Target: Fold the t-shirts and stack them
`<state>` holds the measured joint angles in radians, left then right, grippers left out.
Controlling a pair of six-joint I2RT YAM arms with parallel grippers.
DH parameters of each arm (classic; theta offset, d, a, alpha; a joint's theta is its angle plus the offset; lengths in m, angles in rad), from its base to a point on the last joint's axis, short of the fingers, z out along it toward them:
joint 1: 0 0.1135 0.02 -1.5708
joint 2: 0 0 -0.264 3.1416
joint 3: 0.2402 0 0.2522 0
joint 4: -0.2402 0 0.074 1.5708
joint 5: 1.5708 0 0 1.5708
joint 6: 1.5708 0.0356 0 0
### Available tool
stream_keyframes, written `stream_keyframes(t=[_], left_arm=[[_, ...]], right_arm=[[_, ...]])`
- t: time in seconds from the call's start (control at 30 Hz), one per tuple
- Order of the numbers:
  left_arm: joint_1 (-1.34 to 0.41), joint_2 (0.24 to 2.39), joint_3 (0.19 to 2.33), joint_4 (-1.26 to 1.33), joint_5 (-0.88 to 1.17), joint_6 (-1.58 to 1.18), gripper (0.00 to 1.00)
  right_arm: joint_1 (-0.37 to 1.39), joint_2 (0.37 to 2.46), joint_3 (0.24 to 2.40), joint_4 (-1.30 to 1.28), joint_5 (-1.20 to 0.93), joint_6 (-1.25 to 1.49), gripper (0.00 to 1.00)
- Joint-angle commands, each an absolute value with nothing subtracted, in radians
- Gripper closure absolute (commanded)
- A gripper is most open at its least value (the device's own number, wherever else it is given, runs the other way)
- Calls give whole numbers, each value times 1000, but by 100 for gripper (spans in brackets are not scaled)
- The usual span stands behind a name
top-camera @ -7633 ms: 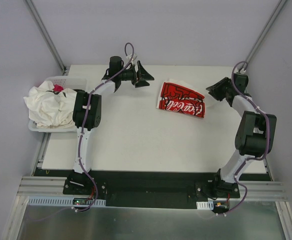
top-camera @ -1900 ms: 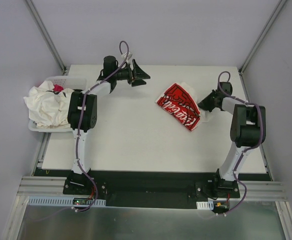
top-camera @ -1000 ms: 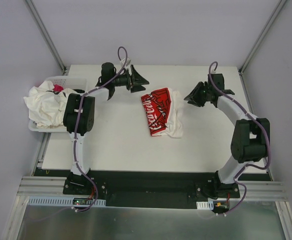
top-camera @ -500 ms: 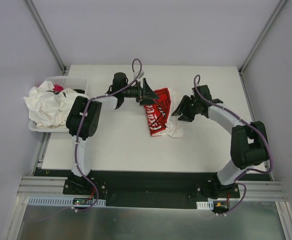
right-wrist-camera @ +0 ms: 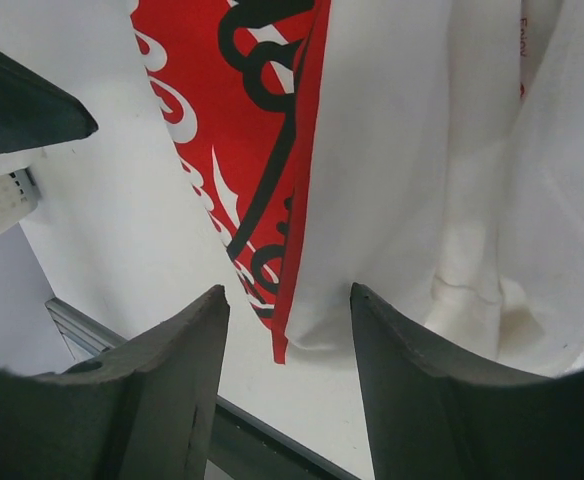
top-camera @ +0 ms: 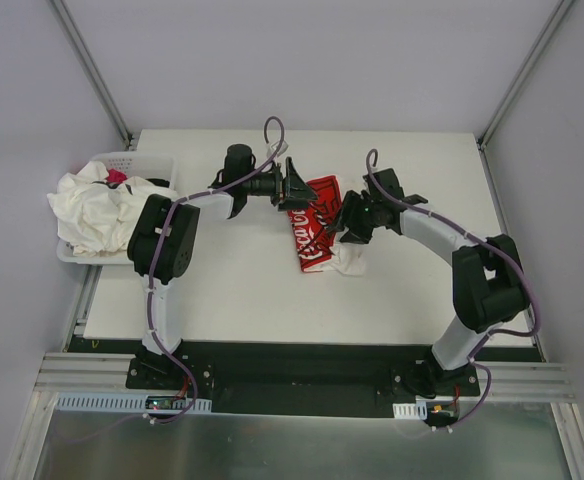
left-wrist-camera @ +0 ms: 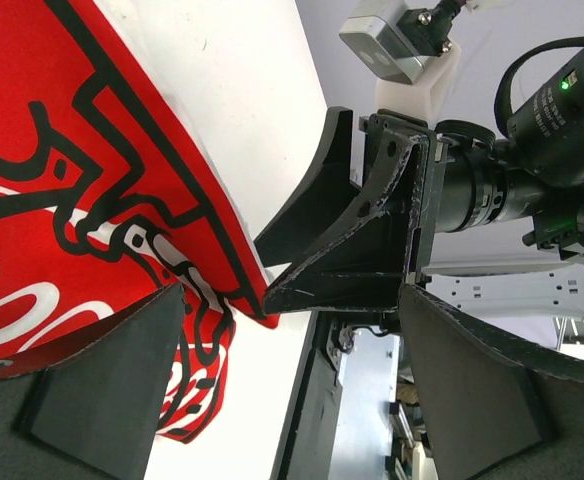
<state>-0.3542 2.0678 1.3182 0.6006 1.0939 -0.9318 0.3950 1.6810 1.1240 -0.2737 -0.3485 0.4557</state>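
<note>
A white t-shirt with a large red print (top-camera: 314,232) lies bunched on the table's middle; its white fabric (right-wrist-camera: 402,180) and red print (right-wrist-camera: 242,110) fill the right wrist view. The print also shows in the left wrist view (left-wrist-camera: 62,190). My left gripper (top-camera: 300,192) is open at the shirt's far left edge, its fingers (left-wrist-camera: 102,390) high over the print. My right gripper (top-camera: 348,222) is open over the shirt's right side, its fingers (right-wrist-camera: 162,400) straddling the hem corner. Several off-white t-shirts (top-camera: 94,212) are heaped in the basket.
The white perforated basket (top-camera: 137,160) stands at the table's left edge, with something pink (top-camera: 117,177) among the shirts. The two grippers face each other closely across the shirt; the right one shows in the left wrist view (left-wrist-camera: 372,230). White table (top-camera: 242,300) extends toward the front.
Both grippers have closed in on the printed shirt from either side. The right gripper earlier dragged the shirt leftward toward the middle, and it bunched up.
</note>
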Motion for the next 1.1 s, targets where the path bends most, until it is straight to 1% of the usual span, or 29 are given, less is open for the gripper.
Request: stream_keyframes(t=[0.0, 0.37, 0.77, 0.97, 1.07], left_arm=[[-362, 2011, 1316, 607, 1103, -887, 14], [-367, 2026, 1289, 640, 1108, -894, 14], [-371, 1983, 1212, 672, 1117, -893, 13], [-409, 1968, 1190, 672, 1111, -896, 13], [-428, 1993, 1201, 672, 1115, -899, 13]], right_arm=[[406, 1703, 1161, -290, -347, 463, 45], [408, 1681, 1078, -302, -333, 451, 45], [390, 1736, 1120, -354, -316, 396, 48], [365, 1793, 1180, -390, -298, 368, 51], [351, 1804, 1184, -388, -302, 367, 60]])
